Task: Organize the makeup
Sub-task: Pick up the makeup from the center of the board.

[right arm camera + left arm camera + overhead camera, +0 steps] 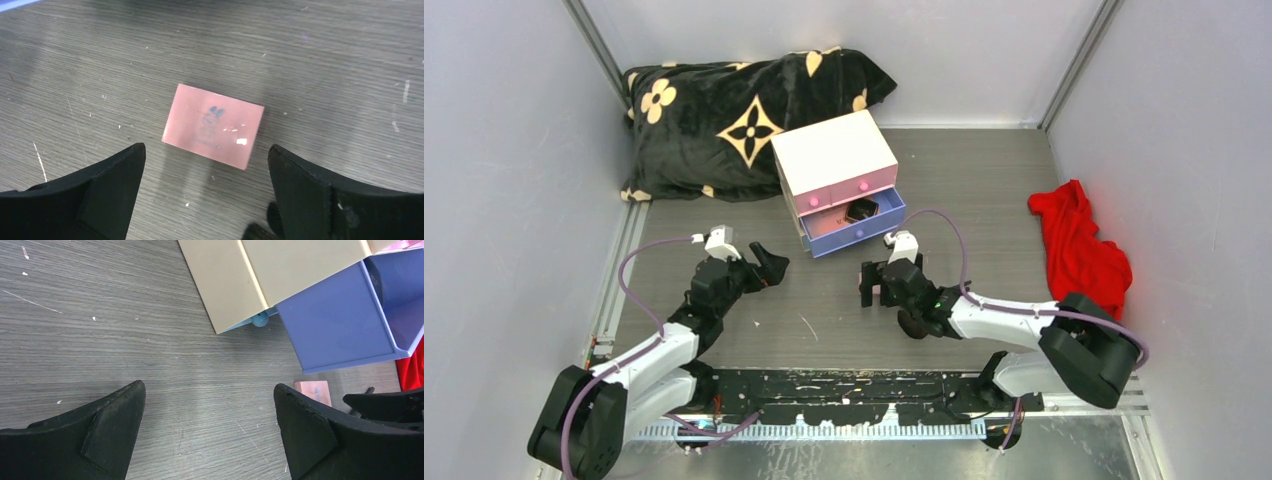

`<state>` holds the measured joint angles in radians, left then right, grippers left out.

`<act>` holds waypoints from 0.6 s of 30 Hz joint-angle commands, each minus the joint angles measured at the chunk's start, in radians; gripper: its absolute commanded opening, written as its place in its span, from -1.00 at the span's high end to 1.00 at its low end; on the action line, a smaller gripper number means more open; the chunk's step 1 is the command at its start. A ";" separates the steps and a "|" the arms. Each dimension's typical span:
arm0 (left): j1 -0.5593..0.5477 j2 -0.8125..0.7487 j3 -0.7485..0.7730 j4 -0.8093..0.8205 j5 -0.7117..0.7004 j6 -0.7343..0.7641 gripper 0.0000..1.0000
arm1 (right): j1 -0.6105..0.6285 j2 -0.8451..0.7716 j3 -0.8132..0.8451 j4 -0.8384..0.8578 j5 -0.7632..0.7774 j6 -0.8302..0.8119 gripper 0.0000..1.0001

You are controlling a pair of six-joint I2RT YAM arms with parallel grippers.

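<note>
The left fingers hang spread and empty over the tabletop beside the cream box, likely waiting. Its blue drawer stands pulled out, a black compact inside, ready for more. The right fingers, wide apart and empty, straddle the pink compact lying flat nearby, seemingly poised to pinch it
</note>
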<state>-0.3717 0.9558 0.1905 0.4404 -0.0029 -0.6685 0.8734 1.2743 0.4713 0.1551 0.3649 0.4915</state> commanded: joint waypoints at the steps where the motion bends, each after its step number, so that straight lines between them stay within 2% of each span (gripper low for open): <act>1: 0.005 -0.040 0.011 0.003 0.000 0.020 -1.00 | 0.036 0.058 0.050 0.101 0.037 0.079 -0.97; 11: 0.005 -0.115 0.008 -0.056 -0.003 0.028 -1.00 | 0.132 0.283 0.162 0.014 0.300 0.272 -1.00; 18: 0.004 -0.177 0.004 -0.104 -0.007 0.029 -1.00 | 0.150 0.277 0.141 -0.057 0.432 0.395 -0.99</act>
<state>-0.3717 0.8173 0.1902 0.3447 -0.0032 -0.6632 1.0195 1.5692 0.6170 0.1501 0.6724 0.7719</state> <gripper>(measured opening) 0.998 0.998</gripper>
